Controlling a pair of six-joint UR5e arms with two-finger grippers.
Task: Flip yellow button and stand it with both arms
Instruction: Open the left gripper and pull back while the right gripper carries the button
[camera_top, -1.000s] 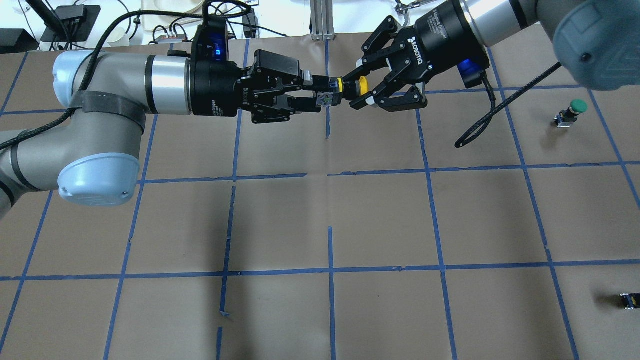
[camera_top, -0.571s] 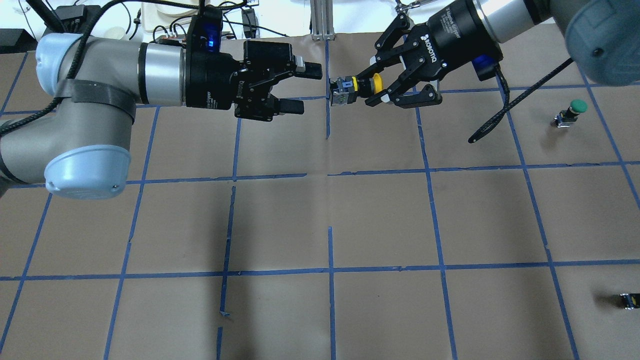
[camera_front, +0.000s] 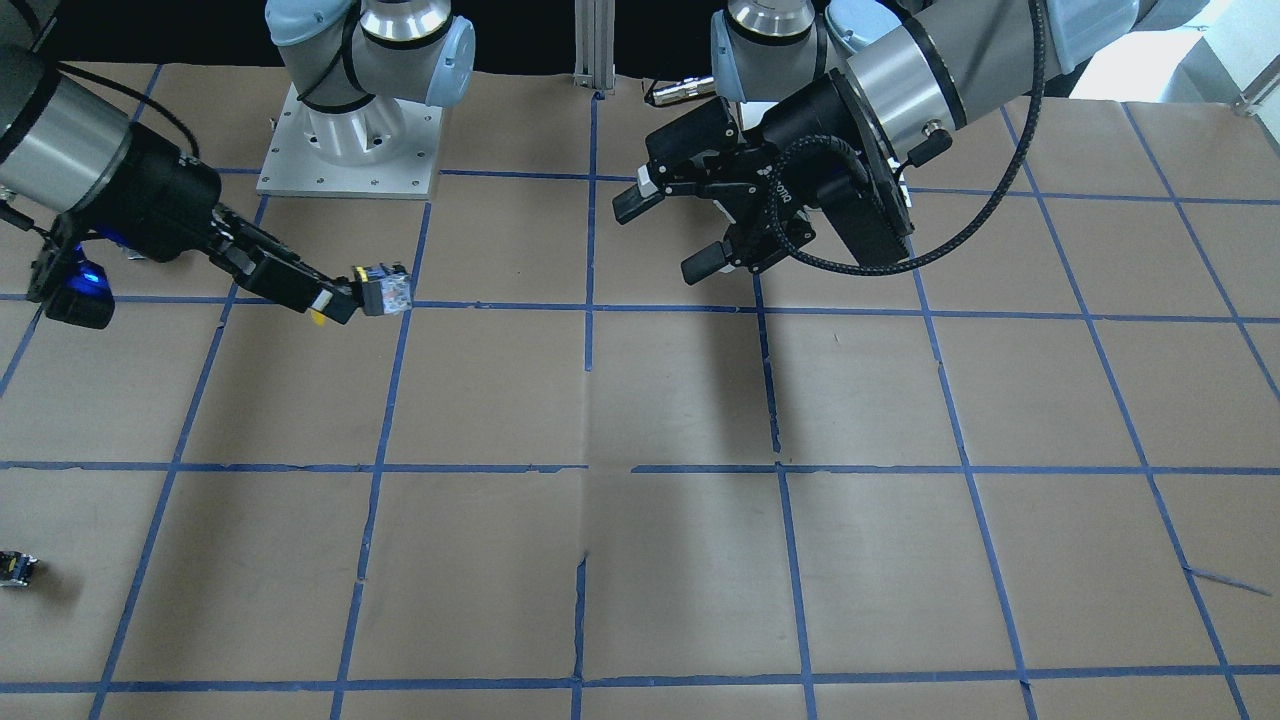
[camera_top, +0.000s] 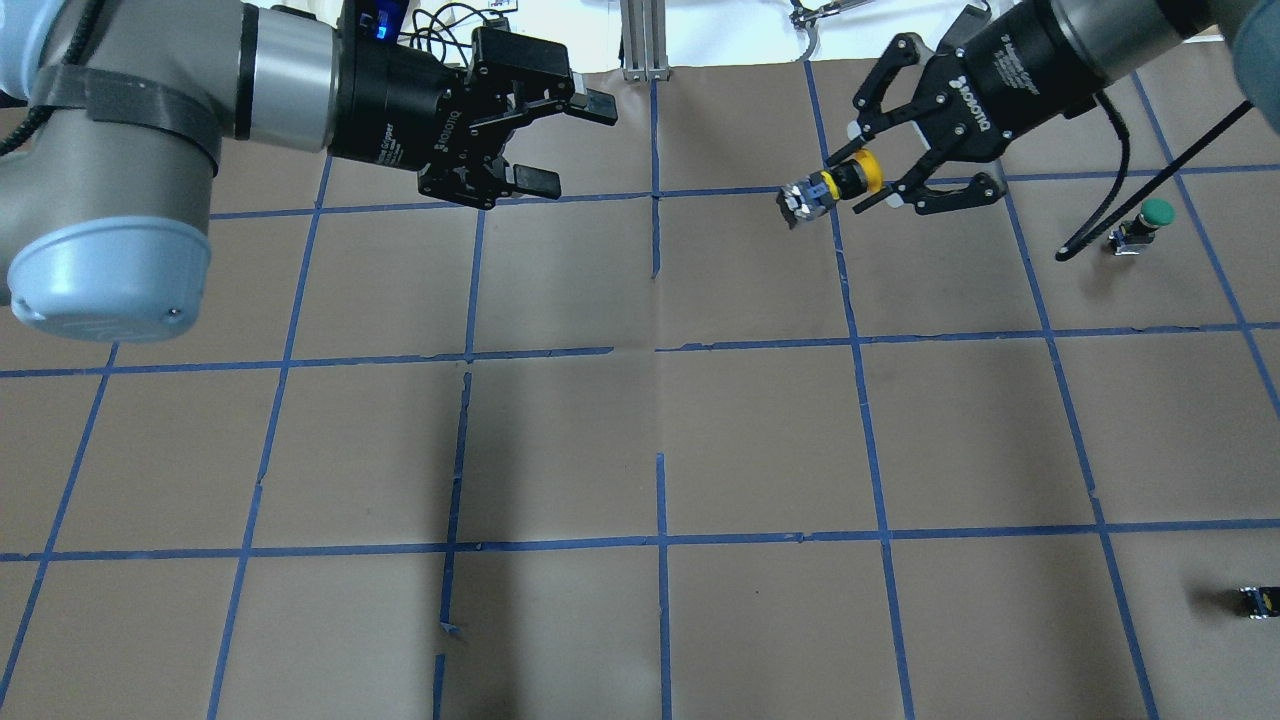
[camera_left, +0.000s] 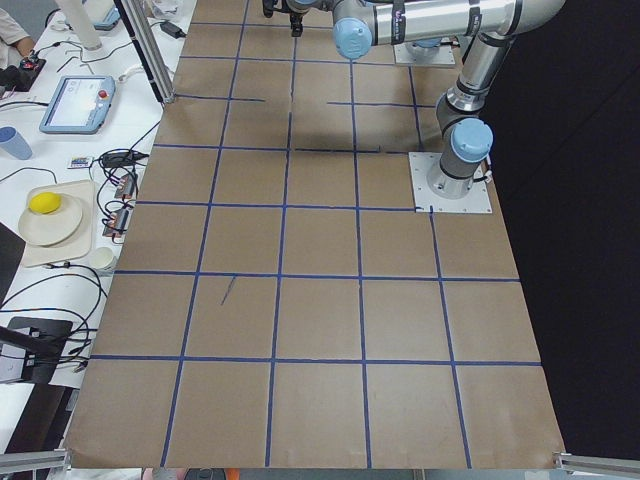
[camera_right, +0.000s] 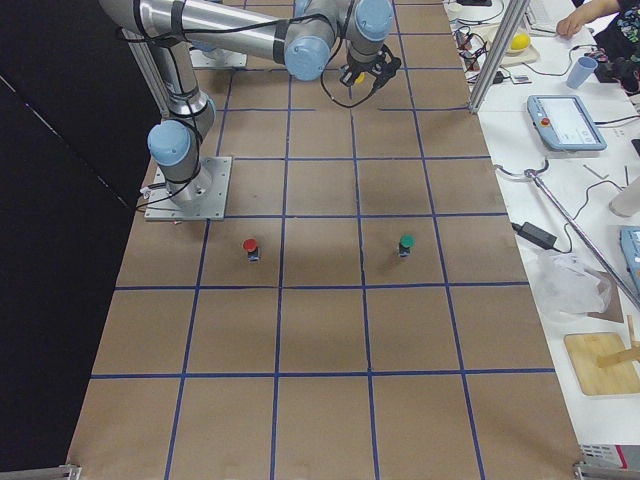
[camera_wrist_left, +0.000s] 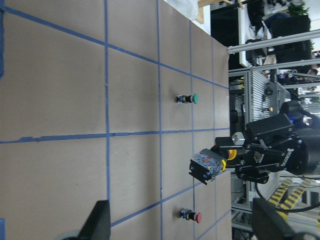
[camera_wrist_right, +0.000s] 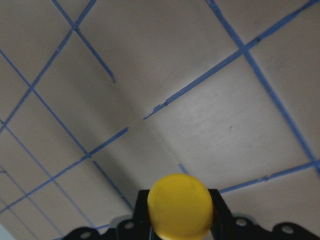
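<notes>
Left end effector (camera_top: 572, 145): released, empty, above the bench's (camera_top: 760, 440) far edge, left of centre.
Yellow button (camera_top: 828, 187): airborne near the far edge, right of centre, lying sideways.
Right end effector (camera_top: 858, 172): clenched on the button's cap end.
Risk: that narrow hold may let it twist or slip; set down tilted, it would likely topple.
Containers: none visible on the bench.

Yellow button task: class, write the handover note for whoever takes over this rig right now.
Left gripper: open, empty, hanging above the table on its far side.
Right gripper: shut on the yellow button by its cap end, body pointing outward, above the table.
Done: button lifted, in one gripper only.
Left: bring it down, stand it on the table, release.
</notes>
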